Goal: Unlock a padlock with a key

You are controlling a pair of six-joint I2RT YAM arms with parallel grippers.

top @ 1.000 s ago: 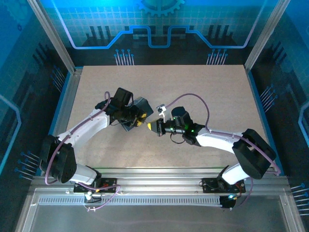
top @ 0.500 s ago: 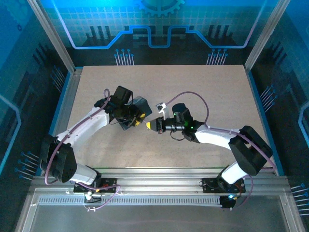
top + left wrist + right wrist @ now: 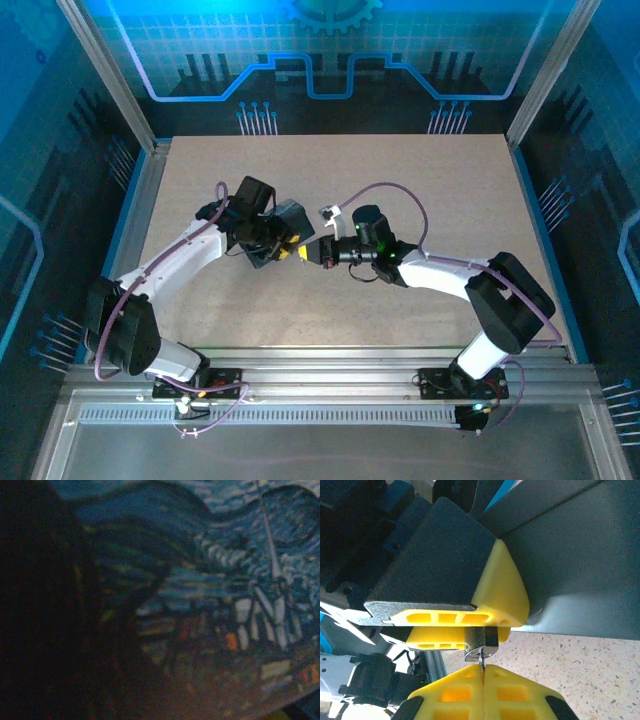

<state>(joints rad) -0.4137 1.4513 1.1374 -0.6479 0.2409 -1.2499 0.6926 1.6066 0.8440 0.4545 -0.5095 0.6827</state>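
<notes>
Holding the key pinched tight in my right gripper, I touch its tip to the bottom of the padlock. My left gripper squeezes the padlock so it cannot wobble.

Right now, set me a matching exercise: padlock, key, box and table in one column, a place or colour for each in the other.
Things:
1. padlock
2. key
3. box
4. table

Descriptions:
A. speckled beige
B. pinched in the right gripper
C. painted with blue swirls
D. small metal body at the key's tip

Pairs: 1-D, 2-B, 3-C, 4-A
</notes>
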